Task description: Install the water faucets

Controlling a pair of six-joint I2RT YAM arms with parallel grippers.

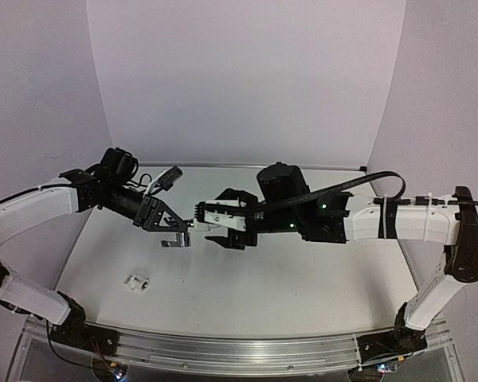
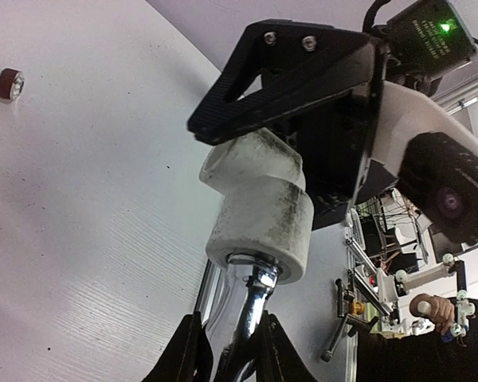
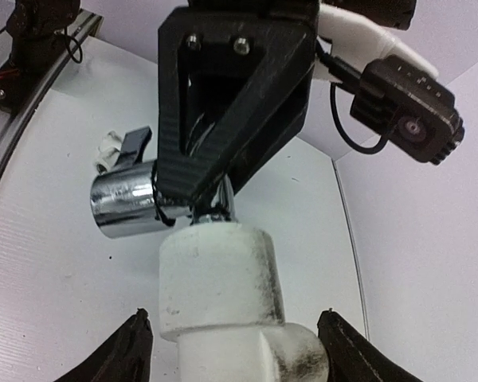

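Note:
My left gripper is shut on the stem of the chrome water faucet, held above the table. The faucet's threaded end sits inside a scuffed white pipe fitting. My right gripper stands open around that fitting, with a gap between only one fingertip and the white plastic. The faucet's shiny body shows just beyond the fitting. The dark reddish-brown faucet lies on the table at the far left of the left wrist view.
A loose white fitting lies on the white table near the left arm's base. The same fitting shows behind the chrome body. White walls close in the back and sides; an aluminium rail runs along the near edge.

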